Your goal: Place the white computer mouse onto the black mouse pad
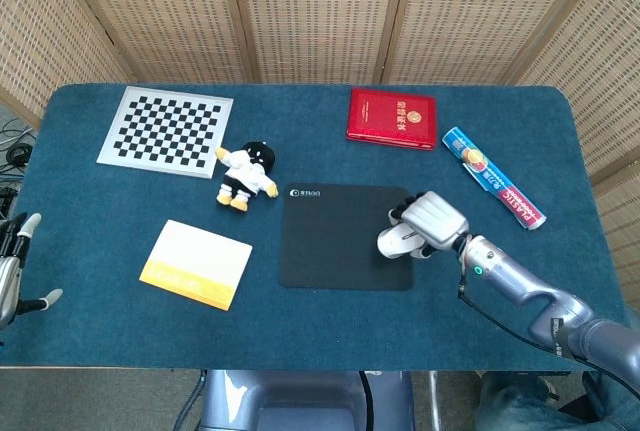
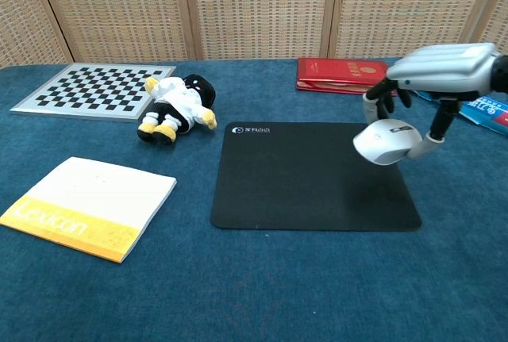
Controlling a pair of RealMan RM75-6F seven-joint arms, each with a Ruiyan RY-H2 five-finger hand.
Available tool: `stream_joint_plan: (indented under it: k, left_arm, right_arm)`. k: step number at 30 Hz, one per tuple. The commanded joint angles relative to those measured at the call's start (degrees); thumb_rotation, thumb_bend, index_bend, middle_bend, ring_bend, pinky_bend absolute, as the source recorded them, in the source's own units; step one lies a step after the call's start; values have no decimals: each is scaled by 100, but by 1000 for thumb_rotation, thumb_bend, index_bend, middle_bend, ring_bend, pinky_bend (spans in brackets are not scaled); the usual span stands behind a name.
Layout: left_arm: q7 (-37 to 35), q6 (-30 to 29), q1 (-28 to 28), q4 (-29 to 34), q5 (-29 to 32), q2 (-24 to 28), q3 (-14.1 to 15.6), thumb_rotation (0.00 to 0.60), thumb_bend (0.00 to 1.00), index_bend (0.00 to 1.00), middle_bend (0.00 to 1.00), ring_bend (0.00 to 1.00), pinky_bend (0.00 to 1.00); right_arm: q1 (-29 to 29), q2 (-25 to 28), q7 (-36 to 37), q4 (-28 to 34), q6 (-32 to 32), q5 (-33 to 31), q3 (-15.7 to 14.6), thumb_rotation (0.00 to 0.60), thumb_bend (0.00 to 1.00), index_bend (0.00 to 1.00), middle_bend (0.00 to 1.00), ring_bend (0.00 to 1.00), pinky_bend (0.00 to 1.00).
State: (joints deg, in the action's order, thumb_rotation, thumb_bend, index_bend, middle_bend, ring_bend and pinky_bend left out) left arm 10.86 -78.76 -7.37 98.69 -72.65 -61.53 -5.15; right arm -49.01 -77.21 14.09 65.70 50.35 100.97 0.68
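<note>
Mouse held above the pad's right edge, not yet set down.

The black mouse pad (image 2: pixel 314 175), with small white logo print too fine to read, lies directly beneath the right hand (image 2: pixel 444 72), whose fingers curl down around the white computer mouse (image 2: pixel 386 142), its long axis pointing left. The left hand (image 1: pixel 12 271) hangs open at the table's left edge, holding nothing. The yellow-edged notepad (image 2: pixel 87 207) reads "Lexicon".

A blue-carpeted surface (image 1: pixel 120 331) stands before folding woven-cane screens (image 1: pixel 320 11) in light wooden frames, evenly lit, with cables (image 1: pixel 12 146) at the left edge.
</note>
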Motion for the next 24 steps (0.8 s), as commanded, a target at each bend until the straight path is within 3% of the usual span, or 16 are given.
stream_joint_plan:
  k: [1,7,15,24]
  left_arm:
    - [81,15,-26,-24,78,-53,-26,600,29,0,0,0,0]
    - [241,27,-59,-91,270,-137,-85,600,30,0,0,0,0]
    - [508,184,-183,-253,769,-279,-238,600,30,0,0,0,0]
    - [748,304,-299,-338,996,-397,-264,600,30,0,0,0,0]
  right_arm:
    - [-699,-14,154,-38,-138,759,-315,600,966,493,568,405,442]
    - [-1261,-236,632,-524,42,1445,-707,600,1000,502,572,405,442]
    - [-1962,-1008,1241,-2286,579,2327,-1420,600,1000,518,581,405,442]
    - [-2245,-1629,1740,-3552,1269,2508,-1745,600,1000,529,585,407,442]
